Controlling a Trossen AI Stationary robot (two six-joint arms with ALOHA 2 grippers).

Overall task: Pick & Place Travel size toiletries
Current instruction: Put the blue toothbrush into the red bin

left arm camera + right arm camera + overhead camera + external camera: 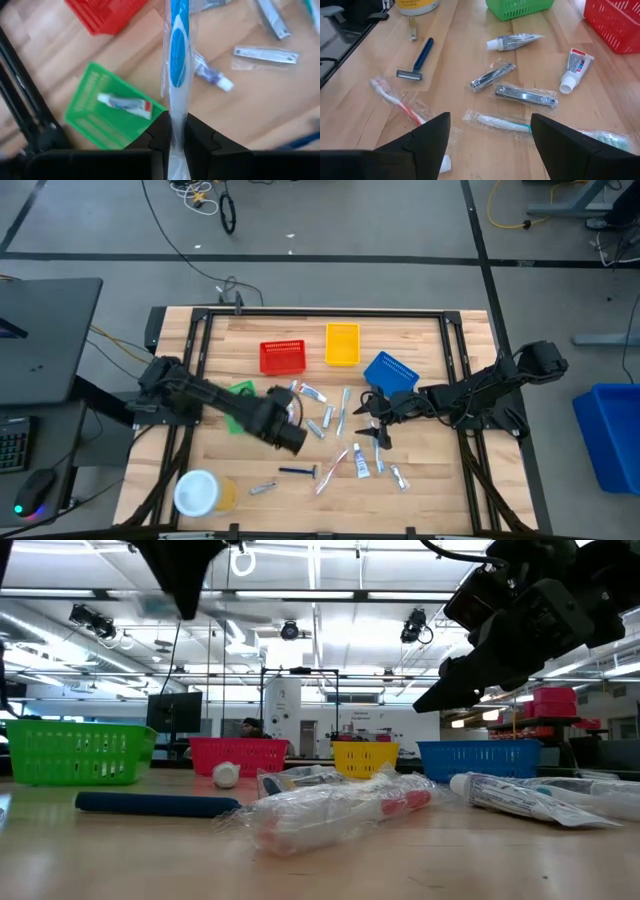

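My left gripper (177, 122) is shut on a blue-and-white toothbrush (178, 55) in clear wrap, above the table's left middle (291, 432). Under it stands the green basket (112, 112), which holds one small tube (125, 106). My right gripper (490, 120) hangs open above the table's middle (378, 420), touching nothing. Below it lie a teal toothbrush (502, 123), two wrapped nail clippers (525, 97), small tubes (514, 42), a blue razor (418, 61) and a red toothbrush (400, 103), all flat on the wood. My left gripper pinches the wrapped toothbrush between its two fingers (161, 131), at the pale part just below the blue grip (177, 111). The fingers point down across it. The toothbrush sticks out on both sides of the fingers and is lifted clear of the table.
Red basket (282, 357), yellow basket (342, 344) and blue basket (390, 370) stand along the far part of the table. A white-lidded jar (197, 492) sits at the near left corner. More wrapped toiletries (330, 808) are scattered over the near middle.
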